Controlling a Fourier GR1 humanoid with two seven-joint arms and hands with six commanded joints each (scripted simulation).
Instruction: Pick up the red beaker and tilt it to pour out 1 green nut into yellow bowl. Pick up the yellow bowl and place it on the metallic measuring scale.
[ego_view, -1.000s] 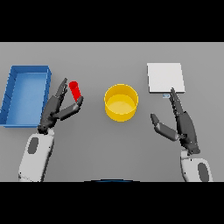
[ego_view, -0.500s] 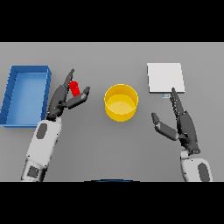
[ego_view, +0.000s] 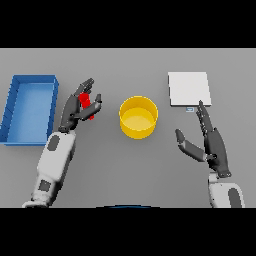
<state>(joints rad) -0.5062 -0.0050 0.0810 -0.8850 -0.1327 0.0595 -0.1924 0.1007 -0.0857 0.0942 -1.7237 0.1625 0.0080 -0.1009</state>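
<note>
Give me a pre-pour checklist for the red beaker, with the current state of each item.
1. Red beaker gripped: not yet, the left hand has its fingers and thumb still open round it.
2. Beaker over the yellow bowl: not ok, it sits left of the bowl, with table between.
3. Bowl upright and open: ok.
4. Green nut inside the beaker: cannot tell, none shows.
5. Metallic measuring scale free for the bowl: ok, nothing on its plate.
6. Right hand clear of bowl: ok, open, right of the bowl, just below the scale.
</note>
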